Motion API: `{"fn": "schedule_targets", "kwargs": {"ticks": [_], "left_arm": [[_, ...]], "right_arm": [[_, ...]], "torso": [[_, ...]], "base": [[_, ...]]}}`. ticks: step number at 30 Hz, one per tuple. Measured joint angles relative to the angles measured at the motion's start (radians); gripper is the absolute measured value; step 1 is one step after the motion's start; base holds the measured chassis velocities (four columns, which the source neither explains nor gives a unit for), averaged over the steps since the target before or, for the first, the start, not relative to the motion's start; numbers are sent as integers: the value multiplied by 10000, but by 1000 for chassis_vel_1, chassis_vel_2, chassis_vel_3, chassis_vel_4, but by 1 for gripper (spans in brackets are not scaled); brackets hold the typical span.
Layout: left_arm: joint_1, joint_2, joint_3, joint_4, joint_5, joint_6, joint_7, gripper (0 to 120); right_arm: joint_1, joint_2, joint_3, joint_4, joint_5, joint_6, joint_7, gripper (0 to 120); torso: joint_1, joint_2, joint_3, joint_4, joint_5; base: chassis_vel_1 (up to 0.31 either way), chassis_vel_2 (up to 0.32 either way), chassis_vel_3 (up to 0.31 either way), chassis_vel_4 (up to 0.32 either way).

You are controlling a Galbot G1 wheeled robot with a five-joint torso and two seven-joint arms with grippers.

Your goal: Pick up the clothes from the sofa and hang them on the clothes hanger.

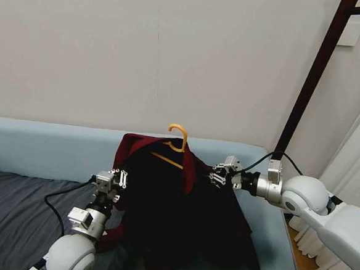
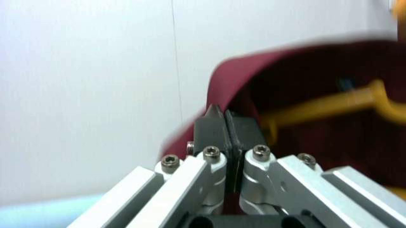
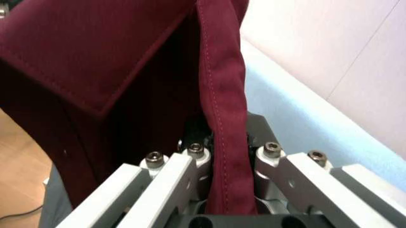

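The maroon garment (image 1: 162, 214) on its yellow hanger (image 1: 173, 162) hangs upright over the sofa (image 1: 43, 147) between the left tool (image 1: 120, 179) and right tool (image 1: 219, 175), both pinched shut on its side edges, hook (image 1: 178, 130) uppermost midway.

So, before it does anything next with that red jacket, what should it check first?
1. Right gripper has the garment: ok, a seamed edge runs between its fingers.
2. Left gripper has fabric: cannot tell; its pads are shut, with the cloth close behind them.
3. Hanger is inside the garment: ok, the yellow hook sticks out at the collar.
4. Garment is clear of the sofa: cannot tell; its lower part hangs down near the seat.
5. Both shoulders are level: no, the right one sits lower.
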Motion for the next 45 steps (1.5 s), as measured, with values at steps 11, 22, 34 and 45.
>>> {"fn": "schedule_targets", "kwargs": {"ticks": [11, 22, 34, 45], "left_arm": [[-1322, 2216, -931, 7, -597, 704, 259, 0], [-1465, 3830, -1301, 176, -643, 580, 1384, 0], [-411, 4228, -1554, 208, 424, -257, 3061, 0], [113, 3304, -920, -224, 546, 35, 2619, 0]], "right_arm": [[-43, 104, 16, -170, -178, 174, -673, 6], [10, 117, 58, -113, -277, 235, -999, 4], [-22, -32, 127, 53, -550, 88, -888, 1], [117, 45, -100, 357, -820, -3, -296, 1]], "torso": [[0, 0, 0, -2, -1], [0, 0, 0, -1, -3], [-1, 0, 0, 0, 0], [0, 0, 0, 1, 1]], "base": [[0, 0, 0, 0], [0, 0, 0, 0], [0, 0, 0, 0], [0, 0, 0, 0]]}}
